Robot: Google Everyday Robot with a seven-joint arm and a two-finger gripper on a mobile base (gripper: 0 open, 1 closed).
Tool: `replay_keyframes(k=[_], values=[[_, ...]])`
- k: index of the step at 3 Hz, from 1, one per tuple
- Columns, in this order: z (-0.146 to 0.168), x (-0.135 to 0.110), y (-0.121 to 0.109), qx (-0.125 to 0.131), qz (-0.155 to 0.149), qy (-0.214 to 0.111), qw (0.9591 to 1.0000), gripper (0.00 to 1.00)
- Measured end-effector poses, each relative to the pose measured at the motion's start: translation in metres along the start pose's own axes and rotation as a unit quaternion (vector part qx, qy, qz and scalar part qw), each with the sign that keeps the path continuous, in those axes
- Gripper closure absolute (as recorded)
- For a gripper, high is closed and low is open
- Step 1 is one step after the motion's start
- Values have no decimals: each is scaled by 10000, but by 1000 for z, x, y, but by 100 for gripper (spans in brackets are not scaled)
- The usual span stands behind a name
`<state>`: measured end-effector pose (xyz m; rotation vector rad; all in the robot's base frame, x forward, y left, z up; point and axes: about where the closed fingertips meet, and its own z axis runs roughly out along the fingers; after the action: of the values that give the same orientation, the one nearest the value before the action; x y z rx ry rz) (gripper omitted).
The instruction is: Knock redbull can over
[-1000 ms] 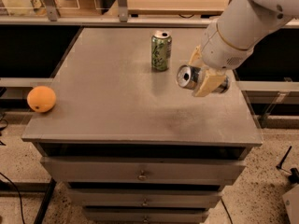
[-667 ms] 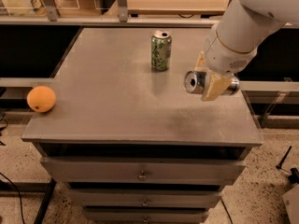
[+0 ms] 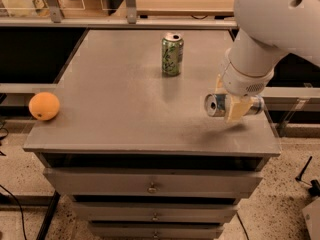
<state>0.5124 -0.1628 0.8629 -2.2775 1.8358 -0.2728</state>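
The redbull can (image 3: pixel 216 105) is a slim silver can with blue patches. It lies horizontal near the right front of the grey table top (image 3: pixel 115 109), its pull-tab end facing left. My gripper (image 3: pixel 231 106) reaches down from the white arm at the upper right. Its tan fingers (image 3: pixel 236 110) are opening across the can's middle. A faint shadow lies on the table just under the can, so it seems slightly above the surface. The can's far end pokes out to the right of the fingers.
A green patterned can (image 3: pixel 172 54) stands upright at the back middle of the table. An orange (image 3: pixel 44 106) sits near the left front edge. Drawers (image 3: pixel 152 186) are below the top. The table's right edge is close to the gripper.
My gripper has moved with the sideways can to the right and toward the table's front. The green can and the orange have not moved.
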Motion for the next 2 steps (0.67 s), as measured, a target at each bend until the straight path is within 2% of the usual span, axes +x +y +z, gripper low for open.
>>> replay_keyframes(k=[1, 2], values=[[19, -3, 13, -281, 66, -62, 9996, 59], [19, -3, 13, -274, 61, -57, 9996, 36]])
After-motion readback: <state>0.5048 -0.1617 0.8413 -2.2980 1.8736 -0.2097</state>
